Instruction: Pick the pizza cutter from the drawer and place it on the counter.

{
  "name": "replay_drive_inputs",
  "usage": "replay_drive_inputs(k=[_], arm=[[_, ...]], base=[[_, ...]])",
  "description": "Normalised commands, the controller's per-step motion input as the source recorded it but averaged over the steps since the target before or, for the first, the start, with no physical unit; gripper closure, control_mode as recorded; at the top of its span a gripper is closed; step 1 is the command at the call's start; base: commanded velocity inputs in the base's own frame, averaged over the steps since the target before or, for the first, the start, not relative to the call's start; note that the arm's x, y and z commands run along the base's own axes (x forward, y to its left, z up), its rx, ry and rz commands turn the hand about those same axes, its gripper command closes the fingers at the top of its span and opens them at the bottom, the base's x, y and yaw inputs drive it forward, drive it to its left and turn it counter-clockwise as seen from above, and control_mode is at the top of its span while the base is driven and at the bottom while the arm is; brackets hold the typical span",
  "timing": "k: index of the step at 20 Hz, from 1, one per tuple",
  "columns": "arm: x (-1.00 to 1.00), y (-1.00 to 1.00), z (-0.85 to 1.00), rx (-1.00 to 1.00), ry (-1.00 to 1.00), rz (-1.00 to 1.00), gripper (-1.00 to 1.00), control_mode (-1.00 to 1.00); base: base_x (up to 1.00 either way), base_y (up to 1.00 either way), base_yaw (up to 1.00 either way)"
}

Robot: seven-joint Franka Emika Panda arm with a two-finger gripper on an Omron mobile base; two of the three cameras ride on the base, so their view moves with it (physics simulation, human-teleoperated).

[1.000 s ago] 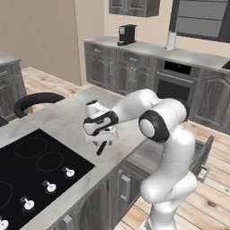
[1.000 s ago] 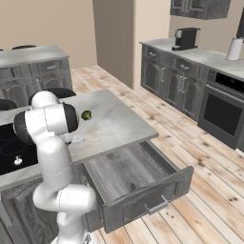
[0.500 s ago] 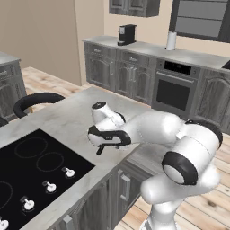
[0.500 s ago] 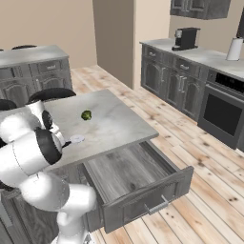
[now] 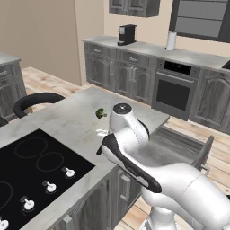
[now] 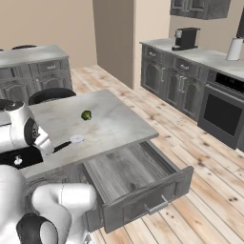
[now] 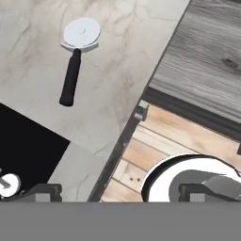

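Observation:
The pizza cutter [image 7: 75, 56] lies flat on the counter [image 7: 122, 61], with its round pale blade toward the top of the hand view and its black handle pointing down. From the right base it shows as the cutter [image 6: 70, 142] near the counter's [image 6: 112, 125] front edge, beside the open drawer [image 6: 125, 167]. My gripper [image 7: 123, 192] hangs back from it over the counter edge, open, nothing between the widely spread fingertips [image 7: 44, 192]. In the left base view the pale blade of the cutter [image 5: 99, 132] peeks out beside my arm on the counter [image 5: 67, 119].
A green broccoli floret [image 6: 86, 115] sits further in on the island, also the floret [image 5: 100, 112]. The black cooktop [image 5: 31, 166] lies left of the cutter. The drawer front [image 6: 152, 198] juts into the wooden floor. A chair back [image 5: 33, 99] stands at the island's far side.
The arm has folded back and lower, drawing the hand away from the cutter toward the counter's front edge. The cutter stays where it lay on the counter.

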Motion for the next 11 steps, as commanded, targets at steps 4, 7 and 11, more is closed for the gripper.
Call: replay_drive_inputs(k=[4, 7, 11], arm=[[-0.53, -0.05, 0.96, 0.09, -0.10, 0.05, -1.00, -1.00], [-0.45, 0.00, 0.99, 0.01, -0.11, 0.07, -1.00, -1.00], [-0.29, 0.00, 0.89, 0.00, -0.08, 0.08, -1.00, -1.00]], base=[[0.00, 0.00, 0.00], [0.00, 0.00, 0.00], [0.00, 0.00, 0.00]])
